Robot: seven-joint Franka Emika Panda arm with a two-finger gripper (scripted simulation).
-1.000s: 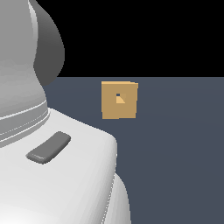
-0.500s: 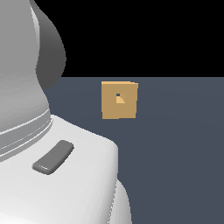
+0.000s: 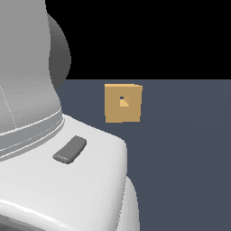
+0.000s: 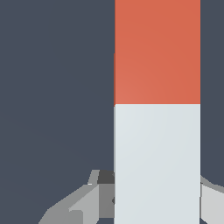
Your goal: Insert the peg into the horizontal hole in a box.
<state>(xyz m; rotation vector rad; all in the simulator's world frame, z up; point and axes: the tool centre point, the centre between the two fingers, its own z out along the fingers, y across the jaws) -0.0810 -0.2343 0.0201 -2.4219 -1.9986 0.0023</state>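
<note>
One peg point(image 4: 156, 109) fills most of the wrist view, and it sits between the two fingers point(image 4: 83, 205) of the gripper point(image 4: 153, 199), which stand on both sides of its pale half; the red-orange half reaches away from the fingers. The fingers seem to press on the peg's sides, so the gripper appears closed on it, though the contact itself is partly hidden. The box point(image 3: 122, 103) stands well apart on the dark floor point(image 3: 180, 158) in the exterior view, with the hole point(image 3: 123, 100) open and nothing in it. The arm's white body point(image 3: 54, 171) hides the gripper in that view. The grasp looks done; carrying, aligning and inserting the peg are left.
</note>
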